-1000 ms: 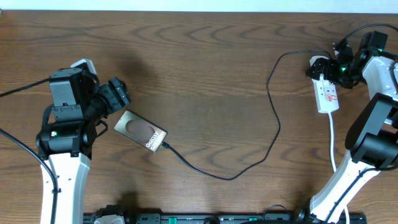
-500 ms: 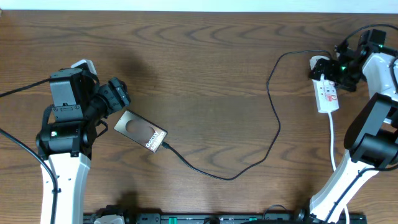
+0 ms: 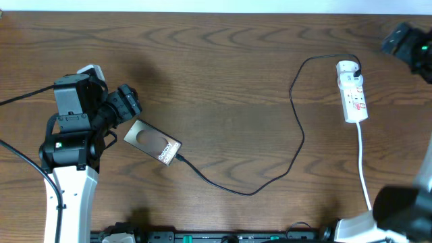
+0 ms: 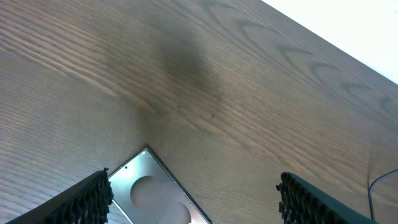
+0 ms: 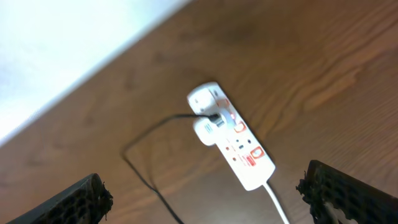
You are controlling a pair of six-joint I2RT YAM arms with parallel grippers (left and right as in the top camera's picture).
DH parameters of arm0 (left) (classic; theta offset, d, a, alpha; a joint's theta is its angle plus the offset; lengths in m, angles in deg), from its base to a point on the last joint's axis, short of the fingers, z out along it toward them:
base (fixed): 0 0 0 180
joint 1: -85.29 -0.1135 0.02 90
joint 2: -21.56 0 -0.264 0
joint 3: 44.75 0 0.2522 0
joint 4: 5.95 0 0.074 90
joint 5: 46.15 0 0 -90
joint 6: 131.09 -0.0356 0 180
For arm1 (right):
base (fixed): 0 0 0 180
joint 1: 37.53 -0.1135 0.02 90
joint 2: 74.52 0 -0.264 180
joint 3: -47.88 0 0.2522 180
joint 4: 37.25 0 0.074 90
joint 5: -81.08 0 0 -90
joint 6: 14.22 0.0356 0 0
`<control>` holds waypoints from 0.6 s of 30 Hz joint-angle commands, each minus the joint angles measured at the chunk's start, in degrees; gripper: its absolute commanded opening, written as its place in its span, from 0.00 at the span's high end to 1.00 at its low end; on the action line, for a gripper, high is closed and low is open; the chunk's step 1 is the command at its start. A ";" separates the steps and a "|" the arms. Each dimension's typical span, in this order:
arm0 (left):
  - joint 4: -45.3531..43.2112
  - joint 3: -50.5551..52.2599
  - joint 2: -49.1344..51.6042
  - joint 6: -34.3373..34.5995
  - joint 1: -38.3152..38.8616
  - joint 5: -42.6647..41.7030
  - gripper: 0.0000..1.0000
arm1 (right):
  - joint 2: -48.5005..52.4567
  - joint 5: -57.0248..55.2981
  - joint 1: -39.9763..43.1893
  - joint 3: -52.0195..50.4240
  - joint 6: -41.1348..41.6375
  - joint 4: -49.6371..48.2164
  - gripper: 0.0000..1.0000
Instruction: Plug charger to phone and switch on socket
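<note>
Charger (image 3: 297, 128): black cable leaves the rounded far end of the socket (image 3: 354, 94), bows out over the table (image 3: 223, 67), dips low and climbs to the phone (image 3: 152, 142), tip touching its near right corner; it reads as plugged in, though the port is too small to confirm
Phone: flat and skewed on the left side, lettering end toward the cable, far corner just under the left claw (image 4: 193, 186)
Socket: far right, lying lengthwise, white cord (image 3: 363, 162) trailing off its near end toward the front edge; red marks show, switch position can't be read
Left claw: fingers spread wide, nothing gripped, hanging over the phone's far corner; it sits well above the slab, not steadying it against any tug from the cable
Right claw (image 5: 202, 177): wide open and empty, high above the socket and off toward the far right corner, blurred from overhead
Step in hand: looks like the switch is what's left, or just been dealt with; can't say which
Open room: bare wood all around the socket, so a straight drop is free
Edges: the socket sits near the far right edge, and the plug and cable crowd its rounded end, so keep any press on the red-marked face
</note>
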 commanded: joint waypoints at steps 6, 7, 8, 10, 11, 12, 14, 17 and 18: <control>0.13 0.11 0.13 -0.94 0.09 0.76 0.16 | -5.49 -0.63 -0.13 0.15 3.76 0.48 0.01; 0.13 0.11 0.13 -0.94 0.09 0.76 0.16 | -5.55 -0.63 -0.13 0.15 3.76 0.48 0.01; 0.13 0.11 0.13 -0.94 0.09 0.76 0.16 | -5.55 -0.63 -0.13 0.15 3.76 0.48 0.01; 0.13 0.11 0.13 -0.94 0.09 0.76 0.16 | -5.44 -0.63 -0.13 0.13 3.76 0.48 0.01; 0.13 0.11 0.13 -0.94 0.09 0.76 0.16 | -5.42 -0.63 -0.13 0.13 3.76 0.48 0.01; 0.13 0.11 0.13 -0.94 0.09 0.76 0.16 | -5.42 -0.63 -0.13 0.13 3.76 0.50 0.01; 0.13 0.11 0.13 -0.94 0.09 0.76 0.16 | -5.42 -0.63 -0.13 0.13 3.76 0.48 0.01; 0.59 0.11 -0.42 -0.96 0.42 0.79 0.16 | -5.42 -0.63 -0.13 0.13 3.76 0.48 0.01; 0.94 0.11 -1.03 -0.96 0.39 0.79 0.16 | -5.42 -0.63 -0.13 0.13 3.76 0.48 0.01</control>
